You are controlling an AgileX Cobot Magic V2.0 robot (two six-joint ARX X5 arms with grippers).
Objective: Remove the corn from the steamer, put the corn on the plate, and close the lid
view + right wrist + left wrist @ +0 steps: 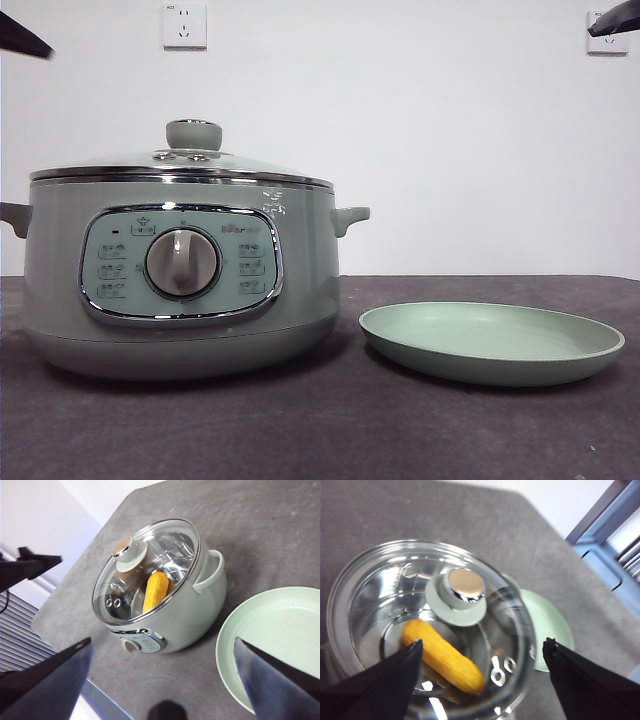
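The pale green steamer (180, 270) stands on the left of the dark table, with the glass lid (185, 165) shut on it. Through the glass, the yellow-orange corn (442, 655) lies inside the pot; the right wrist view shows the corn (155, 590) too. The plate (490, 340) sits bare to the right of the pot. My left gripper (482, 645) hangs open high to the left of the lid's knob (464, 586), touching nothing. My right gripper (162, 642) is open too, high over the table by the plate's right end.
Only black arm tips show in the front view, at the top left corner (22, 38) and top right corner (612, 20). A white wall with sockets (184, 25) stands behind the table. Blue shelving (610, 535) stands beyond the table's edge.
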